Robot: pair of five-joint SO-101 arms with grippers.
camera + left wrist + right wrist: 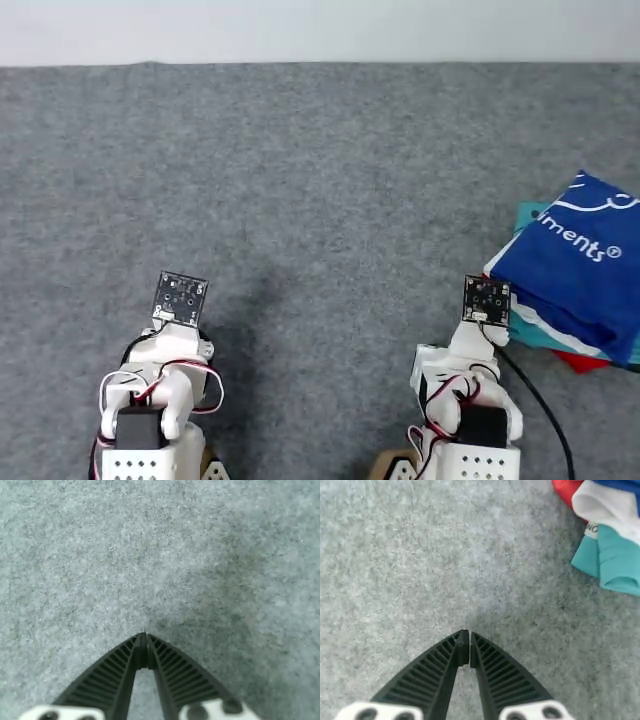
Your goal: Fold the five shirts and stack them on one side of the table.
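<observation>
Grey felt table (pixel 320 180), shirt stack (pixel 585 275) beside right gripper (pixel 469 639), tips together

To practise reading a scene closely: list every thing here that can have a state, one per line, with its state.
left gripper: shut, empty, over bare table.
right gripper: shut, empty, beside the shirts.
blue shirt: folded, on top of the pile.
teal shirt: folded, under the blue shirt, edge sticking out.
red shirt: low in the pile, a corner sticking out.
</observation>
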